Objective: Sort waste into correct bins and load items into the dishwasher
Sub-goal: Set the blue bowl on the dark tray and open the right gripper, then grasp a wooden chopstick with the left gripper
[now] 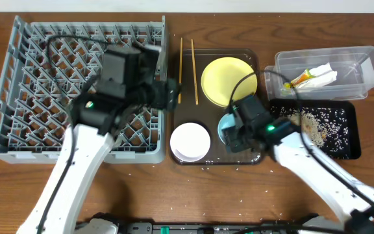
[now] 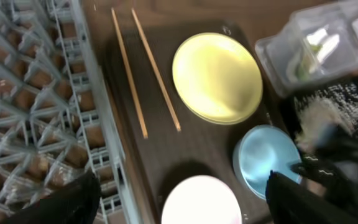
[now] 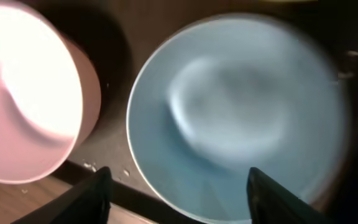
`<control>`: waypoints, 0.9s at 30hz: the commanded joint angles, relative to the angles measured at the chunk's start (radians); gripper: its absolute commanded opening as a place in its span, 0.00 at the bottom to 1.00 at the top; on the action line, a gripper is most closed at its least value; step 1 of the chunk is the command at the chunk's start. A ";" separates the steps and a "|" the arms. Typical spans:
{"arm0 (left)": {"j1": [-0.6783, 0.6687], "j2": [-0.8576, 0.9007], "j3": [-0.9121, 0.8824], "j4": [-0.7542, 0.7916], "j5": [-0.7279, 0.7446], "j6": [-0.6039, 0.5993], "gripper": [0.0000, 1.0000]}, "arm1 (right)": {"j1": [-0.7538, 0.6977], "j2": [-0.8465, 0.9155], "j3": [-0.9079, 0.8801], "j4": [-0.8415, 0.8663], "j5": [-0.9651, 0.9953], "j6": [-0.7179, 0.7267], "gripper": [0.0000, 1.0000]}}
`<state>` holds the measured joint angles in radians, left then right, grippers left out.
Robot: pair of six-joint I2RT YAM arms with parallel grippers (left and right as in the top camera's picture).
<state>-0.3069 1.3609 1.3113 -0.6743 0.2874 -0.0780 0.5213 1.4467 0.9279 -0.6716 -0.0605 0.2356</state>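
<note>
overhead look down at a wooden bench crowded with dishes. wide-open right claw, empty, low over the light blue bowl; most of that bowl hidden beneath the right arm from above. in the right wrist view, two dark fingers spread either side of the bowl's near rim, contact impossible to judge through the blur. white bowl just beside this claw, tinted pink and washed out up close. round yellow plate beyond the claw on the same brown tray. wide-open left claw, empty too, above the seam between the grey dish rack and the tray; white bowl below its open span, chopsticks just ahead of it. well off to the right claw's far side, clear tub with white wrapper and orange-and-green sachet, and black tray strewn with rice grains. right arm only a dark smear in the left wrist view.
</note>
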 commanded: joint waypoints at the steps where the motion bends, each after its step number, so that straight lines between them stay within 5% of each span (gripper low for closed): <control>1: -0.023 0.105 0.018 0.064 -0.053 -0.016 0.85 | -0.096 -0.101 0.107 -0.047 -0.004 0.023 0.73; 12: -0.119 0.482 0.077 0.248 -0.153 -0.056 0.72 | -0.432 -0.231 0.164 -0.112 -0.080 0.138 0.84; 18: -0.131 0.586 0.084 0.342 -0.262 -0.134 0.48 | -0.446 -0.229 0.164 -0.126 -0.079 0.138 0.86; 27: -0.154 0.696 0.084 0.474 -0.273 -0.219 0.47 | -0.445 -0.229 0.163 -0.134 -0.079 0.138 0.87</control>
<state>-0.4423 2.0216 1.3731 -0.2176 0.0406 -0.2642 0.0784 1.2182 1.0863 -0.7998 -0.1349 0.3599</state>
